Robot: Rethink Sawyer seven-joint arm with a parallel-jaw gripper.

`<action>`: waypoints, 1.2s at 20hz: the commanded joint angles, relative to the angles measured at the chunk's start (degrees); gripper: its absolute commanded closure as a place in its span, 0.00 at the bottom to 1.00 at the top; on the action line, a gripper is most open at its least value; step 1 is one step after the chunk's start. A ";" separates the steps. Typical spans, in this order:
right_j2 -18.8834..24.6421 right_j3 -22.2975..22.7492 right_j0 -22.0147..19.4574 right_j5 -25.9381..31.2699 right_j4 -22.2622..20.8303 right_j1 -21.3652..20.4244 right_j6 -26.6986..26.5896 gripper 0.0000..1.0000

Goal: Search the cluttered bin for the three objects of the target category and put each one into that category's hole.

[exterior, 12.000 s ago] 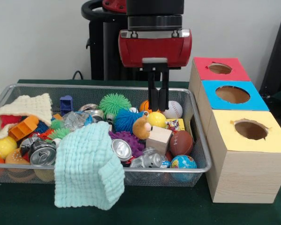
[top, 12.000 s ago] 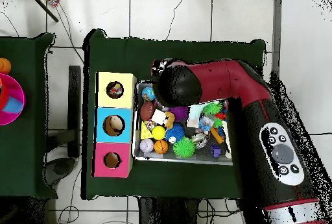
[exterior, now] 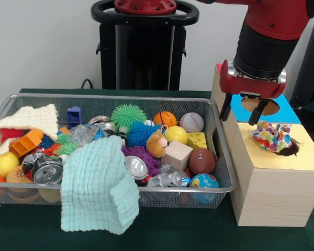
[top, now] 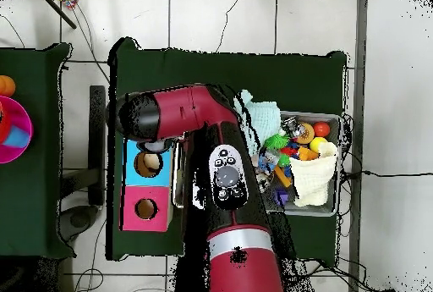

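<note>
The wire mesh bin (exterior: 110,97) is full of toys, cans, balls and cloths. My gripper (exterior: 243,112) is open and empty. It hangs over the back edge of the yellow-topped box (exterior: 309,159), just above and left of the hole. A crumpled wrapper (exterior: 271,136) printed red, blue, yellow and white sits in the mouth of that hole, partly sticking out. I cannot make out other wrappers in the bin. In the overhead view my arm (top: 182,115) covers the yellow box and the gripper; part of the bin (top: 337,166) shows to the right.
The blue-topped box (exterior: 289,113) and red-topped box (exterior: 221,69) stand behind the yellow one, and below it in the overhead view (top: 131,163) (top: 128,209). A mint knitted cloth (exterior: 97,185) hangs over the bin's front rim. A cream cloth (exterior: 31,117) lies at the left.
The gripper has left the bin's back right and now hangs over the yellow box. The wrapper that lay by the yellow cheese block now sits in the yellow hole.
</note>
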 commanded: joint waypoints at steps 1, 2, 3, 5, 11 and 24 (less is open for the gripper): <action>5.61 4.18 -1.58 1.44 2.19 1.73 -3.78 0.00; 5.79 3.95 -1.55 0.83 2.38 2.13 -3.54 0.00; 5.93 4.11 -1.55 -0.32 2.42 2.36 -3.29 0.00; 6.36 3.93 -1.44 -1.01 2.68 3.05 -3.14 0.00; 6.31 4.26 -0.82 -1.00 2.41 2.48 -2.42 1.00; 3.65 4.46 2.53 -3.19 2.87 1.65 4.36 1.00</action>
